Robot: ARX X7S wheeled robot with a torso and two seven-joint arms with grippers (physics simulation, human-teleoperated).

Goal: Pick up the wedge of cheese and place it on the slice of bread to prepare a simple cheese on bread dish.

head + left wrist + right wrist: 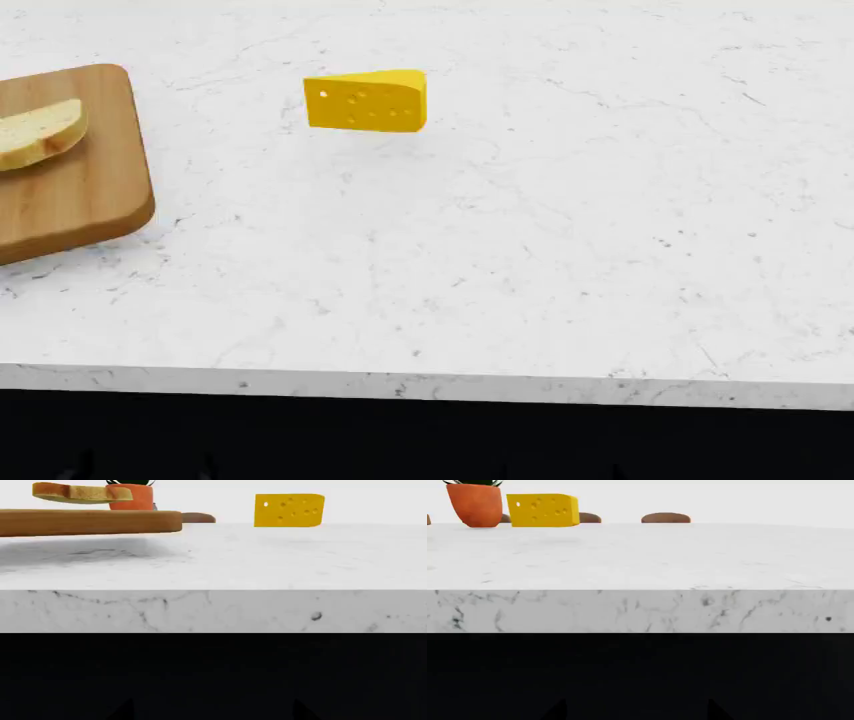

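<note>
We can't see either arm in the head view. Each wrist view only shows two dark fingertip silhouettes at the frame edge against the black counter front, so we can't tell if the jaws are spread or pressed together. Both wrist cameras sit a little above the marble counter (534, 250) top, looking level across it.

The wedge of cheese (367, 100) sits upright on the bare counter, well apart from the cutting board (80, 190). The board is cut off at the head view's left edge. The slice of bread (40, 133) lies on the board, also partly cut off.

An orange pot (475, 504) stands behind the cheese; its plant is cropped. Brown rounded shapes (666, 518) beyond the far edge are too low to identify.
</note>
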